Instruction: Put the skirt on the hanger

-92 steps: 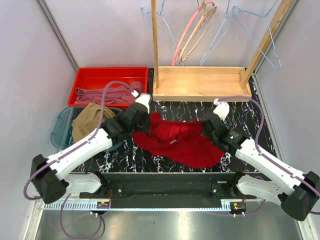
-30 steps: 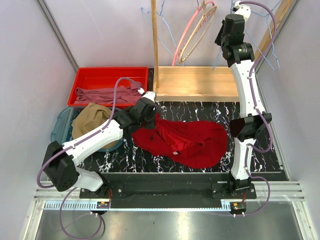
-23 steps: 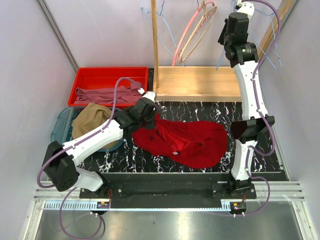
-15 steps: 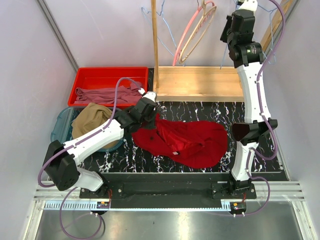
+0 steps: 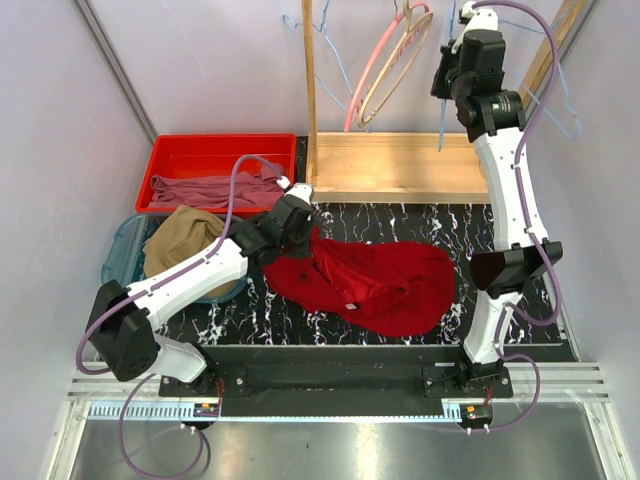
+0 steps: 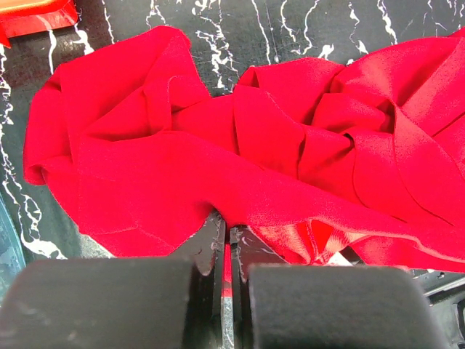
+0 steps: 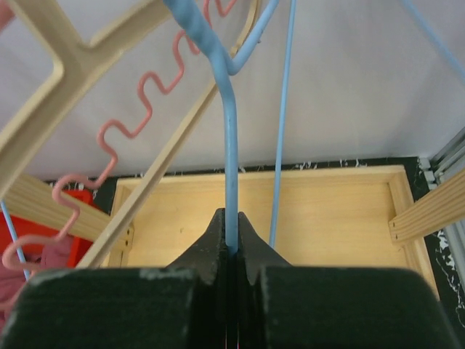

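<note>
Wire of the hanger (image 7: 230,145) is clamped between the tightly closed jaws of the right gripper (image 7: 231,218), which is raised high at the rack. The gripped stretch runs straight out ahead of the fingertips, in line with the gripper, and is bent off to the left further on, where a second blue wire is met. Another thin blue wire is seen just right of the held one, nearly parallel to it. Which way the hanger's hook points cannot be told.

Left of the right gripper, the pink hanger (image 7: 116,131) and the wooden hanger (image 7: 58,58) are crowded close, their edges slanting across. Beyond the fingertips the wooden tray (image 7: 327,218) is seen, with open air between, and the wall (image 7: 349,87) is faced behind it.

The left gripper (image 6: 227,233) is held above the table and pinched shut on an edge of the red garment (image 6: 218,145), which is spread in folds ahead of it and to its right.

The skirt (image 5: 180,245) is found well to the left of the left gripper, bunched in the bin (image 5: 118,262), close beside the left forearm. Its long axis is slanted from the near left to the far right; waist and hem cannot be told apart.
</note>
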Robot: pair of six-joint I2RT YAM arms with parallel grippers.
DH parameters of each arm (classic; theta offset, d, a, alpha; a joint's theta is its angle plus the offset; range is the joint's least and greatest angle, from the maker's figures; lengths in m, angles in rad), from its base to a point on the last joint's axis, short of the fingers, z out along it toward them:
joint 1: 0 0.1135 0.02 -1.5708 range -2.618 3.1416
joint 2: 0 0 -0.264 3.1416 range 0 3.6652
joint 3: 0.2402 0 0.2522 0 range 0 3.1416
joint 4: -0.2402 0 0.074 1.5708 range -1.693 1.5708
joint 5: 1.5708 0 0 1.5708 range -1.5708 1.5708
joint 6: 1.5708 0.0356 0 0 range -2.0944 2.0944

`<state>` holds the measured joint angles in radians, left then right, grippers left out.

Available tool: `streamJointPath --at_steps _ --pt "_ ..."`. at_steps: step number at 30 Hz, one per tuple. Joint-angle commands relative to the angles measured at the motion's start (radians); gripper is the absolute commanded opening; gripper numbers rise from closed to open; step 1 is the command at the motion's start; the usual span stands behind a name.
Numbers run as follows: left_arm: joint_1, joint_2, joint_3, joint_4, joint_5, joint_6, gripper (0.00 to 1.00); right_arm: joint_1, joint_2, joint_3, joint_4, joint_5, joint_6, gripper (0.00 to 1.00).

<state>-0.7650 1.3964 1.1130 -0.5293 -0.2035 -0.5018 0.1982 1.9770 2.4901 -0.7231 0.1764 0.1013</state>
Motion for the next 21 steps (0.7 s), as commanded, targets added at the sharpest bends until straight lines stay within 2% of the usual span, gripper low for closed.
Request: streamJointPath --at_steps 1,5,15,19,21 --pt "0.006 -0.004 0.042 0.029 -0.002 0.011 0.0 0.0 -0.15 -0.118 0.063 -0.077 -0.011 0.0" --pt "0.006 0.003 0.047 0.028 -0.004 0.014 0.0 0.0 -0.265 -0.267 0.131 -0.101 0.0 0.0" --pt "0.006 0.027 0.077 0.026 0.004 0.023 0.0 0.0 -0.363 -0.338 0.145 -0.141 0.0 0.0" --pt "0.007 0.039 0.097 0.015 -0.002 0.034 0.0 0.0 -0.431 -0.372 0.027 -0.202 0.031 0.0" --pt "0.01 0.042 0.108 0.006 -0.002 0.037 0.0 0.0 -0.513 -0.442 -0.03 -0.242 0.055 0.0"
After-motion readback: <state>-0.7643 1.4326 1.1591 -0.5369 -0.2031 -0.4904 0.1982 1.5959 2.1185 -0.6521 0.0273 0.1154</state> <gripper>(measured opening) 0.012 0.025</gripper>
